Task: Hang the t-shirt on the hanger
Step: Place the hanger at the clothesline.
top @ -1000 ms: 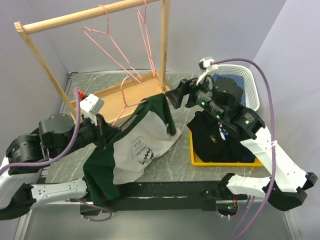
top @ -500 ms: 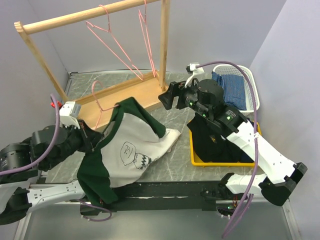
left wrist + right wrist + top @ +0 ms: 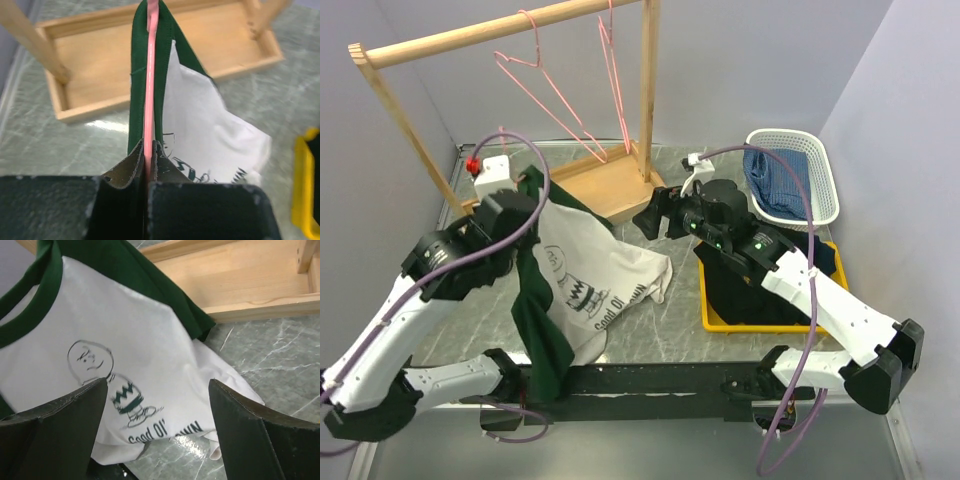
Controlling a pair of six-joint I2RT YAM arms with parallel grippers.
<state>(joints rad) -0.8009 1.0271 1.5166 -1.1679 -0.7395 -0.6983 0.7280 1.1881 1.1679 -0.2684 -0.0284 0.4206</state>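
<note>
My left gripper is raised over the left of the table, shut on the thin pink hanger. In the left wrist view the wire runs straight up from between the jaws, with the green collar on both sides of it. The cream t-shirt with green sleeves hangs from it, and its lower edge trails on the table. My right gripper is open to the right of the shirt. In the right wrist view its wide-apart fingers frame the chest print without touching the cloth.
A wooden rack stands at the back with two more pink hangers on its bar, its base tray right behind the shirt. A white basket holds blue checked cloth. Dark clothes lie in a yellow tray.
My left arm has lowered and swung the hanger and t-shirt back toward the rack, so the shirt hangs more upright. The right gripper has shifted slightly left toward the shirt, still open.
</note>
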